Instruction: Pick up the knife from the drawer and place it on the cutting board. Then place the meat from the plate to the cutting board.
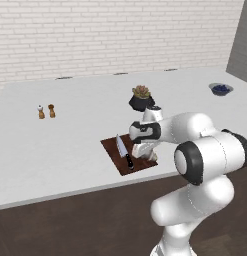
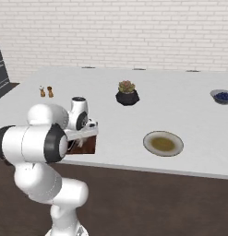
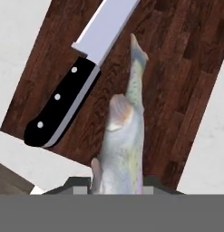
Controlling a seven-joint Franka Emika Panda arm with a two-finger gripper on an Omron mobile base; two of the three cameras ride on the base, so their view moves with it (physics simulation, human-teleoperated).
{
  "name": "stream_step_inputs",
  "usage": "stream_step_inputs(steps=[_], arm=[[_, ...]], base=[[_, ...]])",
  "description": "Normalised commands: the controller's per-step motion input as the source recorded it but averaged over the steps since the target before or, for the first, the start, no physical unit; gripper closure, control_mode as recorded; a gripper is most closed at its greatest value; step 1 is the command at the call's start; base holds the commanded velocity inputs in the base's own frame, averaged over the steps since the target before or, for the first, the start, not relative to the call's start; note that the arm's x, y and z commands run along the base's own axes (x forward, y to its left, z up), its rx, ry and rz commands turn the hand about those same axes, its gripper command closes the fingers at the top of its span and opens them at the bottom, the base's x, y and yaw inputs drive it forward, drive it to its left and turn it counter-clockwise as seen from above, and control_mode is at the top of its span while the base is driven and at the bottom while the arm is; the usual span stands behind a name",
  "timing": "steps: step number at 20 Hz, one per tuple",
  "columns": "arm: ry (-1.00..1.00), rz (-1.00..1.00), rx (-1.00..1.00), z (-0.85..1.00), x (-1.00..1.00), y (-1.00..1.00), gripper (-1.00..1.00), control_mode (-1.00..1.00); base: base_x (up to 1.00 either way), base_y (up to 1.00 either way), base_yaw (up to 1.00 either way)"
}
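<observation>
The knife lies flat on the dark reddish-brown cutting board, black handle toward the counter's front edge. My gripper hangs low over the board's right part, shut on a pale, elongated piece of meat. That piece points down at the wood beside the knife. The round grey-beige plate sits well to the right on the counter, and its middle looks olive-tan. My arm hides most of the board in the right base view. The drawer is out of view.
A potted succulent stands behind the board. Salt and pepper shakers stand at the left. A dark blue bowl sits far right. The counter's front edge runs just below the board.
</observation>
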Motion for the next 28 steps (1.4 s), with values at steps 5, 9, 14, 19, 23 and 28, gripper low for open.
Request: stream_step_inputs(steps=[5,9,14,19,23,28], arm=[[0.0,0.06,0.0,-0.09,0.49,0.05,1.0,-1.0],[0.0,0.0,0.0,-0.17,0.13,0.16,1.0,-1.0],[0.0,0.0,0.0,-0.31,0.09,0.23,-1.0,-1.0],[0.0,0.0,0.01,-0.13,0.04,0.05,-1.0,-1.0],[-0.04,0.0,0.05,0.35,-0.07,-0.06,-1.0,-1.0],[-0.08,0.0,0.04,0.95,-0.39,-0.14,-1.0,-1.0]], base=[[0.0,0.0,0.0],[0.0,0.0,0.0],[0.0,0.0,0.0],[0.0,0.0,0.0],[0.0,0.0,0.0],[0.0,0.0,0.0]])
